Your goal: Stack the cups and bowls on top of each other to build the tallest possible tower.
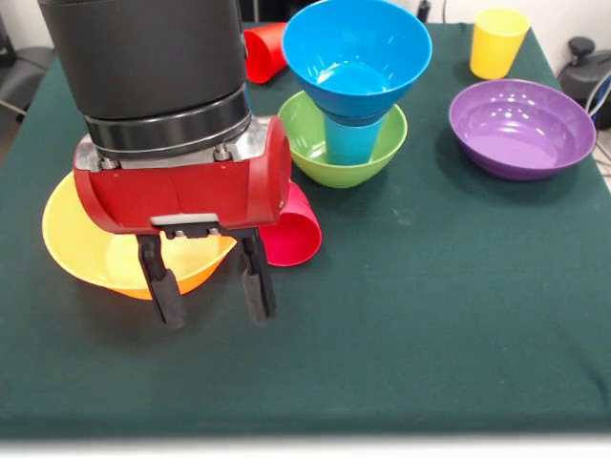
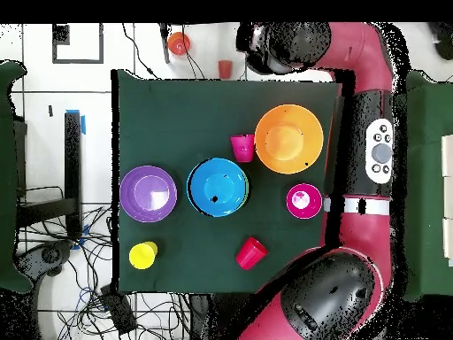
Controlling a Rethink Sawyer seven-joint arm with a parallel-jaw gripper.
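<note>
Green cloth [image 1: 458, 315] lies bare beside the open end effector [image 1: 216, 286].

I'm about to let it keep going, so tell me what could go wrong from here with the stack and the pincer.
1. The tower looks top-heavy: a wide blue bowl sits on a narrow light blue cup standing in the green bowl. A nudge could topple it.
2. The open pincer hangs well higher than the orange-yellow bowl's rim, so closing there wouldn't tip the bowl.
3. The red cup lies on its side beside that bowl and could roll if bumped.
</note>
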